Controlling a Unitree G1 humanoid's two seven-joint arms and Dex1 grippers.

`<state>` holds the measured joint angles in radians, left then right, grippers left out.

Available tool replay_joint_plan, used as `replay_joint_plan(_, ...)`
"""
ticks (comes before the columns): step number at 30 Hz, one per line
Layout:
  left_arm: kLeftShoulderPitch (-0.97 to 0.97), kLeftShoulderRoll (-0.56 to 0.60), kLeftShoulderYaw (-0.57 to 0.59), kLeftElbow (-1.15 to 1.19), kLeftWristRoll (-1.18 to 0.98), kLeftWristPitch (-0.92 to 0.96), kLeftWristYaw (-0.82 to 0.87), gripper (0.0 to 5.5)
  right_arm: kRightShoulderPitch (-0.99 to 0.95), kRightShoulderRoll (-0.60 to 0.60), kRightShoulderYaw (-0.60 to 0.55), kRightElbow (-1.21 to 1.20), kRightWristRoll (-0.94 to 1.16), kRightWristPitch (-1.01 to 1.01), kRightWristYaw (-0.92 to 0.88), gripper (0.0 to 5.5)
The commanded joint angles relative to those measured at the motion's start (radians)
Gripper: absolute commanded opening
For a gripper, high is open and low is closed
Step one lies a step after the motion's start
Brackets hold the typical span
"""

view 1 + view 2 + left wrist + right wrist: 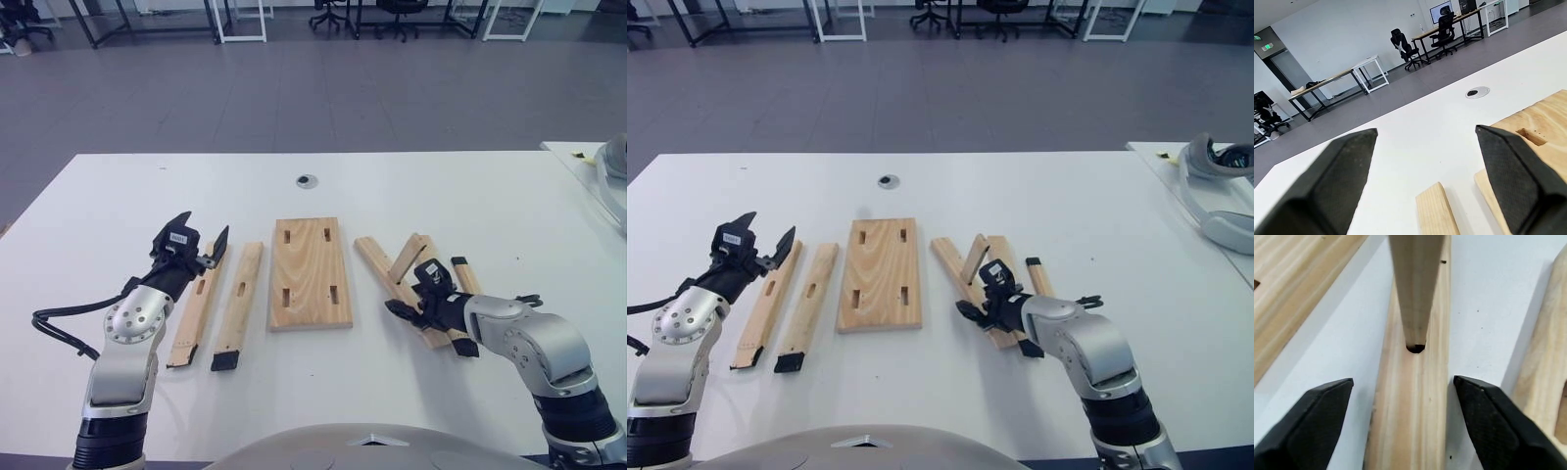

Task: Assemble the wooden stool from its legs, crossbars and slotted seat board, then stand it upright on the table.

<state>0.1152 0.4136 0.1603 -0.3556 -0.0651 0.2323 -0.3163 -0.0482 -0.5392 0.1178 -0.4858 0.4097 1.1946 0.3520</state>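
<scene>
The slotted seat board (311, 272) lies flat at the table's middle. Left of it two legs (201, 299) (240, 299) lie side by side, their black-capped ends toward me. My left gripper (203, 227) hovers open over the far end of the outer leg (1437, 210), gripping nothing. Right of the board several legs and crossbars (392, 274) lie in a loose crossed pile. My right gripper (409, 291) is open and low over that pile, its fingers (1317, 421) astride one leg (1410, 396), in whose slot a thin crossbar (1415, 293) stands.
A round cable port (308, 180) sits in the white table (470, 196) beyond the board. A white headset (1215, 196) lies on a neighbouring table at the far right. Desks and office chairs stand across the grey floor behind.
</scene>
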Motion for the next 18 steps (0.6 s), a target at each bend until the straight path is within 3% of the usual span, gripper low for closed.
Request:
replay_joint_plan(1, -0.005, 0.005, -0.005, 0.01, 0.017, -0.003, 0.005, 3.69, 0.003, -0.011, 0.015, 0.007, -0.019, 0.005, -0.001, 3.53)
replay_joint_plan(8, -0.014, -0.008, -0.012, 0.01, 0.009, -0.003, 0.009, 3.69, -0.007, 0.035, 0.02, 0.034, -0.05, -0.03, -0.027, 2.17)
replay_joint_plan(14, -0.093, -0.085, 0.01, -0.048, -0.137, 0.096, 0.009, 3.69, -0.088, 0.131, -0.015, 0.034, -0.099, -0.29, -0.05, 2.09)
replay_joint_plan(18, -0.204, -0.211, 0.096, -0.122, -0.474, 0.279, 0.066, 3.69, -0.179, 0.16, 0.032, 0.048, -0.121, -0.485, 0.02, 2.09)
